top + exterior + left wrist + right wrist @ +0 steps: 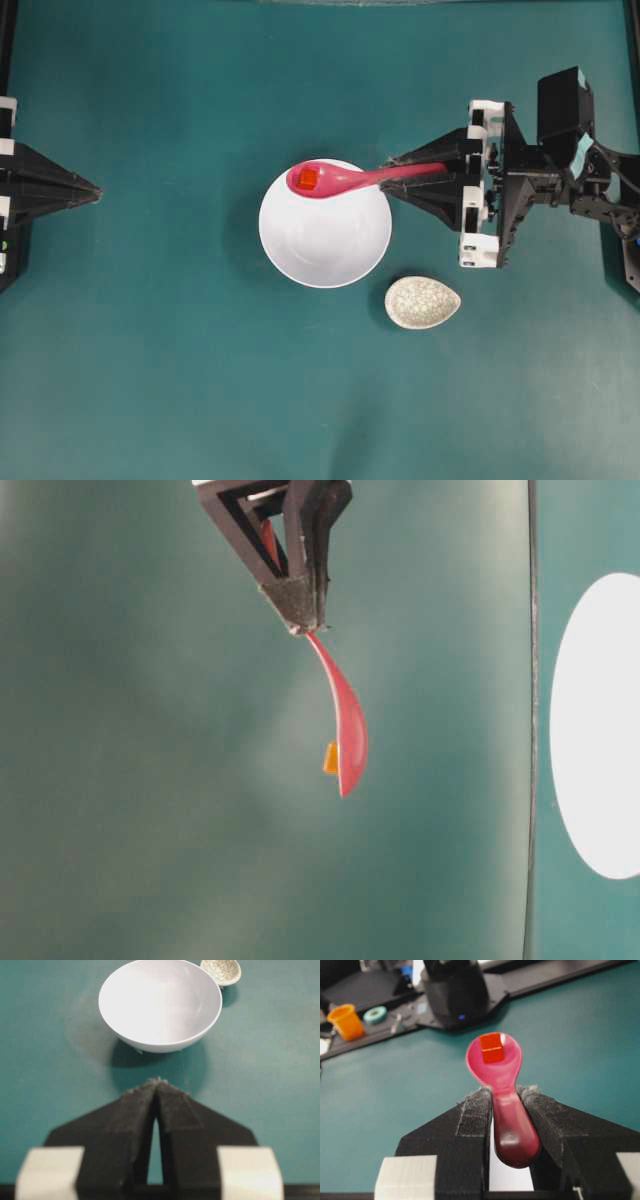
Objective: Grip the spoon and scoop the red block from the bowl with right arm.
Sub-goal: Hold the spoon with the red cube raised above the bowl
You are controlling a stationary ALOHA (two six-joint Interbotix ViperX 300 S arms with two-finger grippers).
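spoon held over the bowl, red block aboard

the right gripper (502,1092) has its jaws closed narrowly on the handle of the spoon (501,1077), one padded finger (475,1110) pressing each side of it. the butt of the handle lies back between the jaws toward the wrist, and the spoon's deep oval end sticks out straight ahead of the tips. the red block (492,1048) sits inside that oval end, just beyond the jaws. in the overhead view the same gripper (400,172) reaches in from the right, and the spoon (350,180) runs leftward from its tips so that the red block (308,179) lies over the far upper edge of the bowl (325,235). the table-level view shows the spoon (345,725) hanging in the air from the jaw tips, clear of the table, with the block (330,758) against its hollow face. the bowl's inside shows plain white.

below the right jaws and to their side, a small speckled dish (423,302) rests on the green table (150,350), just beside the bowl but apart from it.

well across the bowl, the left gripper (157,1084) rests with its jaws pressed together, holding nothing, tips pointing at the bowl (160,1007) and apart from it.
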